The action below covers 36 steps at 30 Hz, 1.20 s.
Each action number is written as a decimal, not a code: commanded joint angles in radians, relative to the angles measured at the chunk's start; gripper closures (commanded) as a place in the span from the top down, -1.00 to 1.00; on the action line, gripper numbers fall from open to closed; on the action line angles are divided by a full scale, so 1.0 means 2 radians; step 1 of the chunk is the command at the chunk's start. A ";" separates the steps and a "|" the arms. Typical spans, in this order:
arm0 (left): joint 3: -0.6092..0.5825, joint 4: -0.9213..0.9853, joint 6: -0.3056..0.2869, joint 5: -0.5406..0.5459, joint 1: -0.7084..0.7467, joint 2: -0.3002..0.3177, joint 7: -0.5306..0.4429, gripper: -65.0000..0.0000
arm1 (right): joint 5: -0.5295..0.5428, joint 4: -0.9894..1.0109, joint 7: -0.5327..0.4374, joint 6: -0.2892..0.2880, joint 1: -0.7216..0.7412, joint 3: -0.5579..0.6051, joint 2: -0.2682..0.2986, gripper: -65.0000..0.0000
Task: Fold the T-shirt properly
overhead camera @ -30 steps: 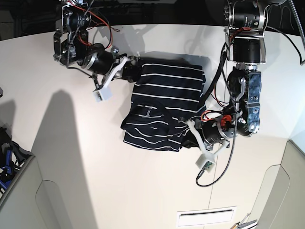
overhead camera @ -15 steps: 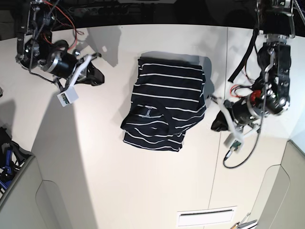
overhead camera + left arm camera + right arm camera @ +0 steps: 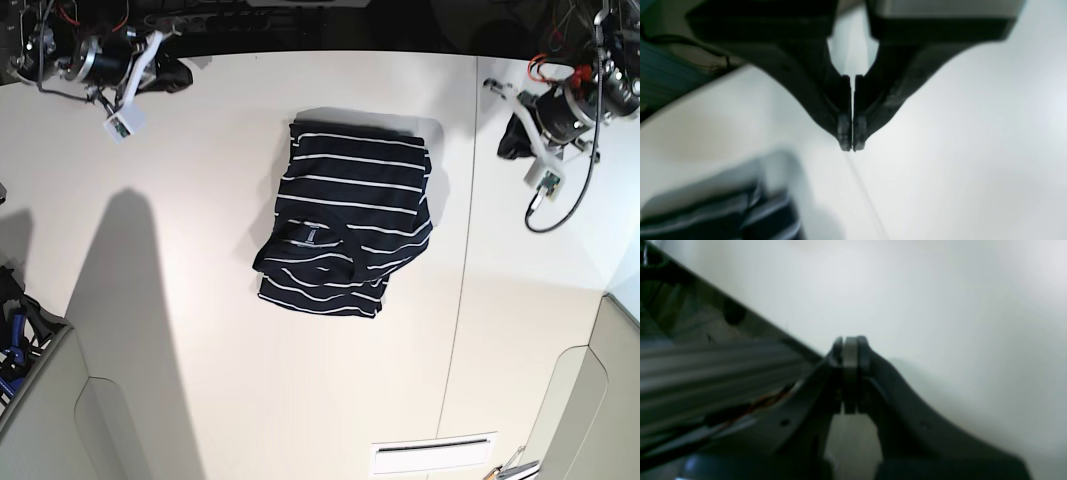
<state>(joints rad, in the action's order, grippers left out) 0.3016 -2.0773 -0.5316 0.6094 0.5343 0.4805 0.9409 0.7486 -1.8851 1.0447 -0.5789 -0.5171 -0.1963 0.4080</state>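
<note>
Now folded T-shirt (image 3: 345, 225) on table (image 3: 200, 150), left hand (image 3: 851, 146) closed empty, right hand (image 3: 850, 346) closed empty

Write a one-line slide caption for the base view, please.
Folded T-shirt lies alone mid-table; both arms hang apart near the far corners.

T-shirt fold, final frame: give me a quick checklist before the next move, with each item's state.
1. T-shirt folded into a compact stack: ok.
2. Edges squared: not ok, lower layers skewed, collar side bulges out.
3. Left gripper shut, holding nothing: ok.
4. Right gripper shut, holding nothing: ok.
5. Both arms off the shirt, at the table far corners: ok.
6. Underside layers flat: cannot tell.
</note>
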 commanded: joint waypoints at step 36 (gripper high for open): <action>-0.186 0.335 0.008 -0.043 0.207 0.005 -0.130 -0.95 | -0.052 0.234 -0.119 -0.002 -0.093 0.213 0.112 -1.00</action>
<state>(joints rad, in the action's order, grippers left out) -0.0738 -1.3987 -0.5049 0.5175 0.9249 0.4820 0.6769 0.6353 -1.4044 0.8093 -0.5804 -0.6952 0.2371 0.6170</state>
